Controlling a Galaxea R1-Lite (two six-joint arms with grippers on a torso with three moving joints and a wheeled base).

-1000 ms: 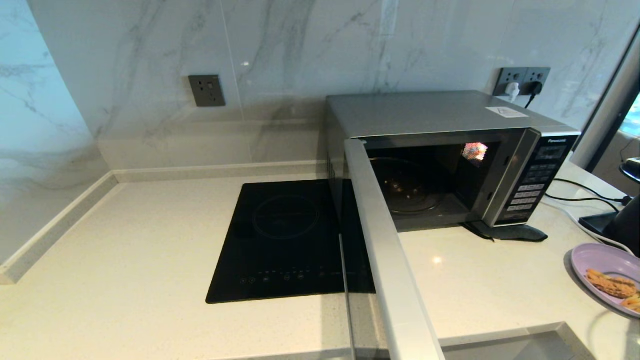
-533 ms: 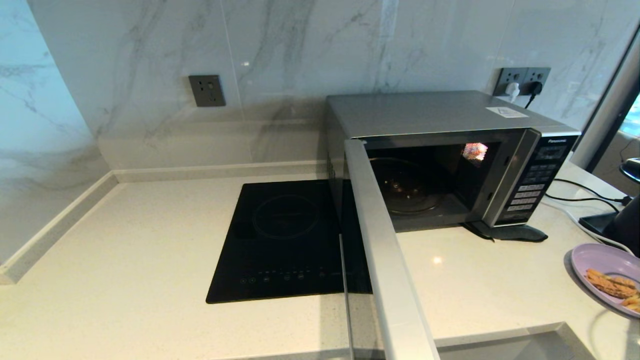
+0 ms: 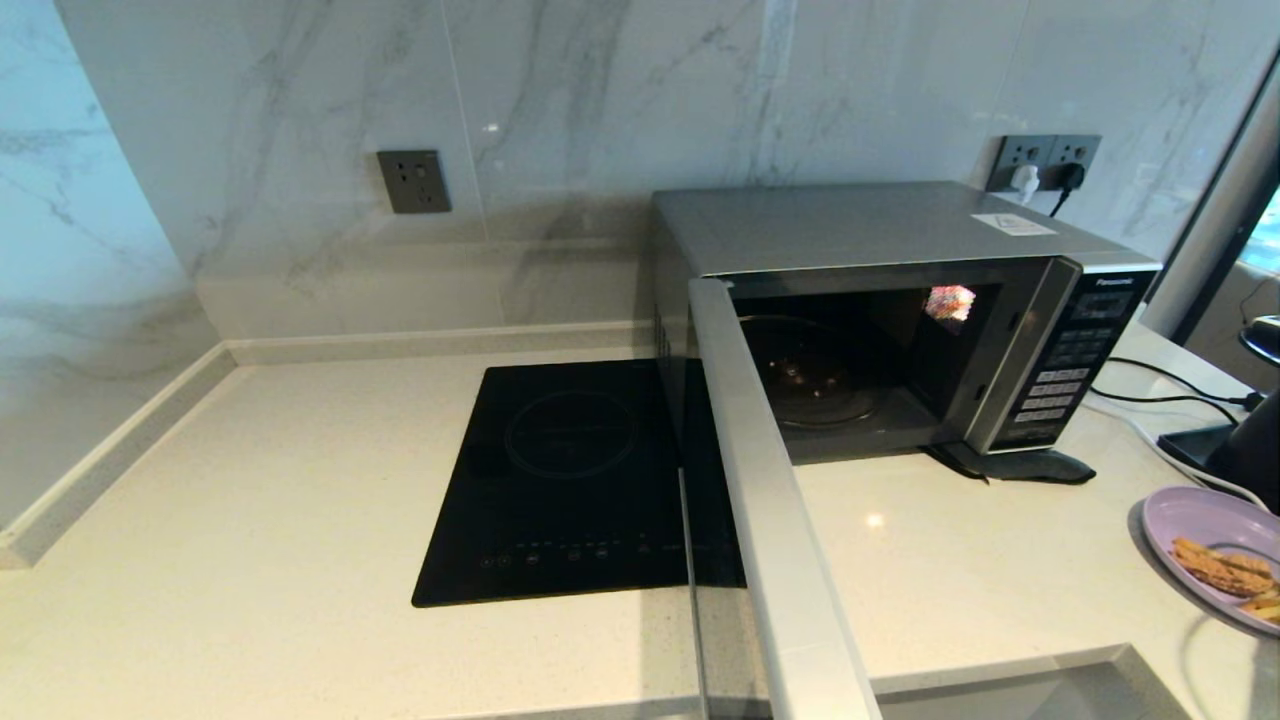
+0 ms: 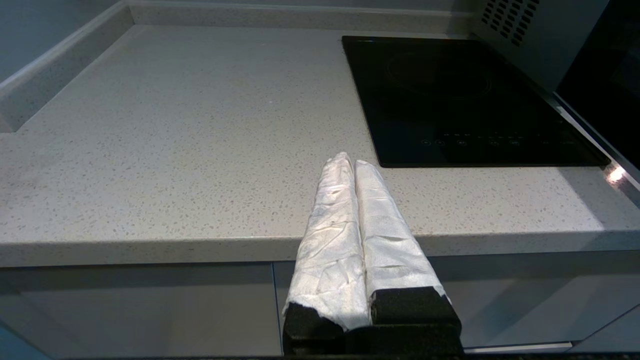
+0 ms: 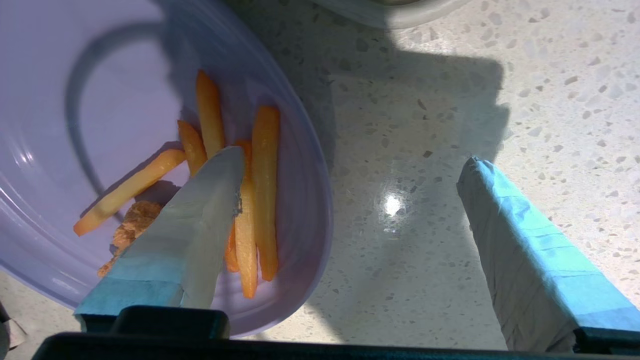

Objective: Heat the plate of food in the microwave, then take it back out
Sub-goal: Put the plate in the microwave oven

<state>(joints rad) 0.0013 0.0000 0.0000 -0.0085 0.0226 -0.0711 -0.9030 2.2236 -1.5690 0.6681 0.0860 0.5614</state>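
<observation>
Pale speckled desk (image 3: 250, 520) against a marble-patterned wall, read from left to right. At far left, a grey wall socket (image 3: 413, 181) sits on the backsplash. The left gripper (image 4: 348, 160), seen only in the left wrist view, hangs just off the front edge of the desk, its two white-wrapped fingers pressed together with nothing between them. Next comes the flat black induction hob (image 3: 570, 480), set flush into the desk. To its right stands the microwave (image 3: 880, 230), its door (image 3: 770, 520) swung fully out toward the viewer so that the dark cavity and glass turntable (image 3: 810, 375) are exposed; the button panel (image 3: 1065, 375) occupies its right side. Behind it, plugs fill a double socket (image 3: 1045, 165), and cables (image 3: 1160, 385) trail across the desk. At far right, near the desk's front edge, rests the plate of food (image 3: 1195, 525), carrying orange fries and a brown breaded piece. The right gripper (image 5: 350, 167) hovers above the plate's rim with fingers spread wide, one over the fries, the other over bare desk; it holds nothing.
</observation>
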